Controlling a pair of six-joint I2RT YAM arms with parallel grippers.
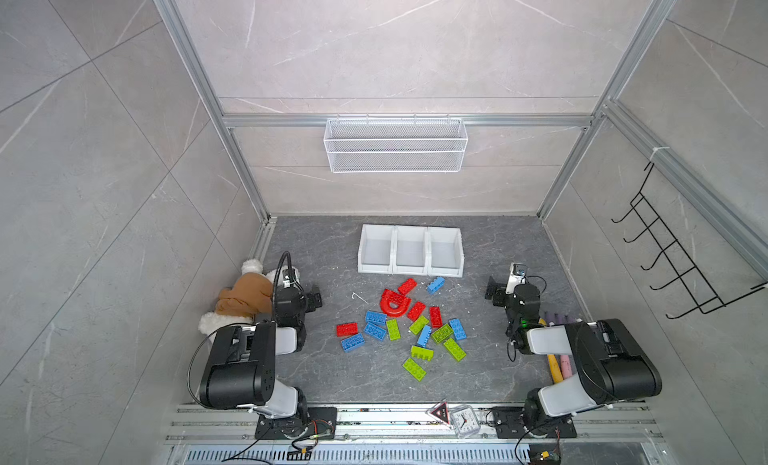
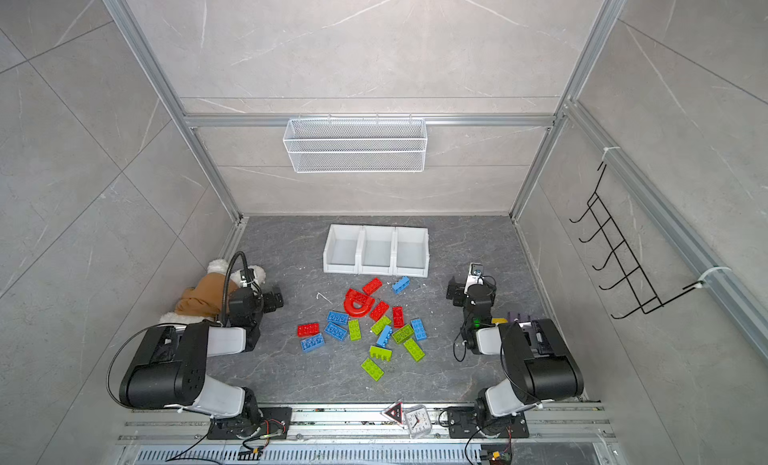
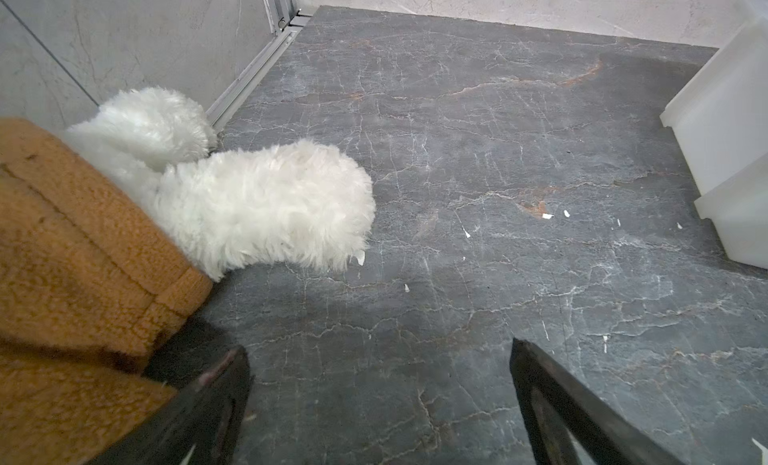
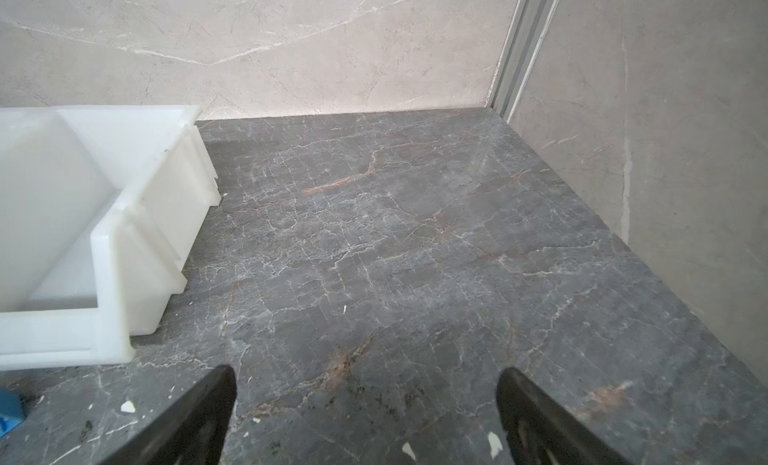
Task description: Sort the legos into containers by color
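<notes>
Black-fingered left gripper noted spread wide, nothing between, parked low over bare grey tabletop, just beside plush toy. Likewise right gripper: spread wide, empty, parked near end wall of containers. Judged as rest poses on either side, well apart from the work, leaving the middle open to view from above.

Outward from there: legos found loose in mixed heap of red, blue and lime at table centre, between both arms and in front of containers. Red arch piece at far side of heap; one blue brick nearest containers.

All three containers seen empty, low fronts turned toward heap, presumably for easy drop-in. Sorting judged not yet begun.
</notes>
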